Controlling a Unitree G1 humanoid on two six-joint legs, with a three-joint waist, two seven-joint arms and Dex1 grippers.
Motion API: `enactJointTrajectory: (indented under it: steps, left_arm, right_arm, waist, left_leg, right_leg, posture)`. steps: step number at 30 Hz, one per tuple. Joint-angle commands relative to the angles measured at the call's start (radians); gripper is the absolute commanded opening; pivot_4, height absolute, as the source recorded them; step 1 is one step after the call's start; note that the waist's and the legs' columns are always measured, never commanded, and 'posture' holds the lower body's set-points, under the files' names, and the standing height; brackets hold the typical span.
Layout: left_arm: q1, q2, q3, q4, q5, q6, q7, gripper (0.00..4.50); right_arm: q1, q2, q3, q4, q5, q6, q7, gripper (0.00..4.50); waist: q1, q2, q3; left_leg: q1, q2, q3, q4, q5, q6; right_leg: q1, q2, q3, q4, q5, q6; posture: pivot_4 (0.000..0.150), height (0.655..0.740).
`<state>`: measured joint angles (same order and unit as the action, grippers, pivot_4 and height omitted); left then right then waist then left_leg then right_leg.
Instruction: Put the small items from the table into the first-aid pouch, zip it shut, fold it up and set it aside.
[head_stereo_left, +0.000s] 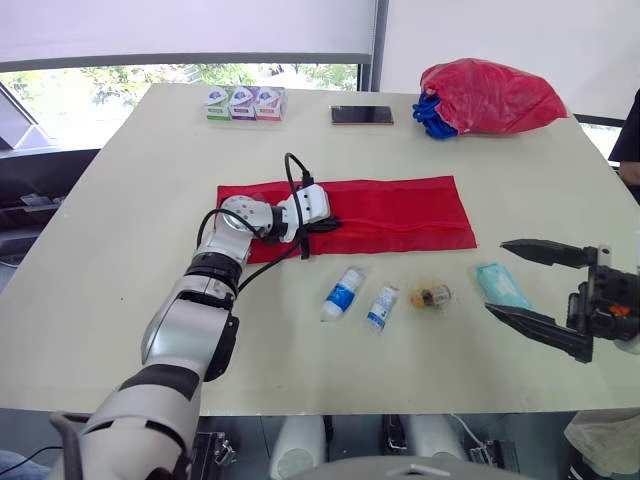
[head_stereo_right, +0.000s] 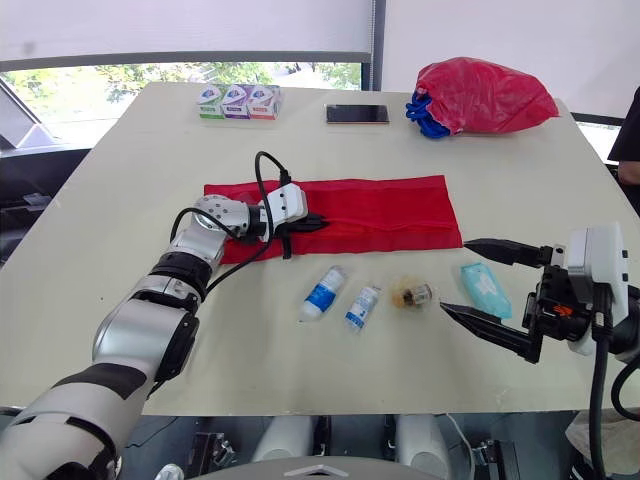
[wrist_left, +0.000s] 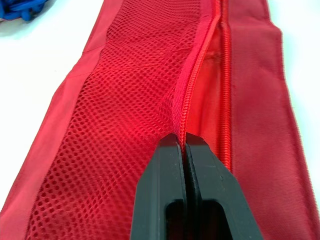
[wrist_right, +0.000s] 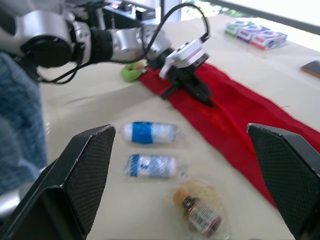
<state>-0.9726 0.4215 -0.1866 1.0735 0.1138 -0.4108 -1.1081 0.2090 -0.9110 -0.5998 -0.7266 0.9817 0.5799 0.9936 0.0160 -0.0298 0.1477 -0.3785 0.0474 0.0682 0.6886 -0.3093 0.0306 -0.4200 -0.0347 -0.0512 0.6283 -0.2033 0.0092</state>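
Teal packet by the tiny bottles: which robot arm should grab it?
Probably the right. The right pincer is open and sits just beside the teal packet. The left pincer is shut on the zip edge of the red pouch, farther from the packet.

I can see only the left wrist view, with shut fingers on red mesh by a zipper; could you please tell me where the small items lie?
Observer: Four lie on the table, nearer the robot than the red pouch: two blue-labelled bottles, a brown vial and a teal packet.
Operator: Thank you; where is the right gripper?
Observer: The right gripper is open beside the teal packet, holding nothing.
Operator: Anything else on the table?
Observer: A phone, three small boxes and a red bag at the far edge.
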Motion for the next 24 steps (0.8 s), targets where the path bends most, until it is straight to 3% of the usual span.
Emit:
enactJointTrajectory:
  steps: [1,7,14,18,24]
  left_arm:
    - [-0.004,-0.008,0.016,-0.024,-0.025,-0.027,-0.022,0.08]
    - [0.000,-0.017,0.023,-0.029,-0.041,-0.044,-0.052,0.08]
    - [-0.003,-0.019,0.017,-0.033,-0.040,-0.050,-0.064,0.08]
    - [-0.016,-0.014,0.013,-0.020,-0.032,-0.050,-0.059,0.08]
    - [-0.025,-0.018,0.015,-0.009,-0.028,-0.040,-0.039,0.08]
  right_arm:
    - [-0.003,-0.044,-0.035,0.004,-0.018,-0.036,0.080,4.50]
    - [-0.041,-0.083,0.026,0.038,-0.109,-0.072,0.124,4.50]
    - [-0.377,-0.112,0.362,0.150,-0.239,-0.074,0.115,4.50]
    - [-0.566,-0.064,0.608,0.216,-0.412,-0.108,0.123,4.50]
    - [-0.824,0.113,0.893,0.412,-0.620,-0.152,0.160,4.50]
  waist:
    - [0.000,0.000,0.000]
    - [0.000,0.000,0.000]
    - [-0.005,0.000,0.000]
    - [-0.003,0.000,0.000]
    - [-0.002,0.000,0.000]
  left_leg:
    - [0.000,0.000,0.000,0.000,0.000,0.000]
    - [0.000,0.000,0.000,0.000,0.000,0.000]
    - [0.001,0.000,0.000,0.001,0.001,0.001]
    - [0.000,0.000,0.001,0.001,0.001,0.001]
    - [-0.001,-0.001,0.004,0.002,0.002,0.001]
  right_leg:
    - [0.000,0.000,0.000,0.000,0.000,0.000]
    - [0.000,0.000,0.001,0.000,0.000,0.000]
    - [0.000,0.001,0.005,0.001,0.001,0.001]
    - [-0.001,0.003,0.007,0.002,0.001,0.001]
    - [-0.004,0.003,0.009,0.004,0.001,0.001]
  posture:
    - [0.150,0.7400]
    - [0.150,0.7400]
    - [0.150,0.7400]
    - [0.150,0.7400]
    - [0.150,0.7400]
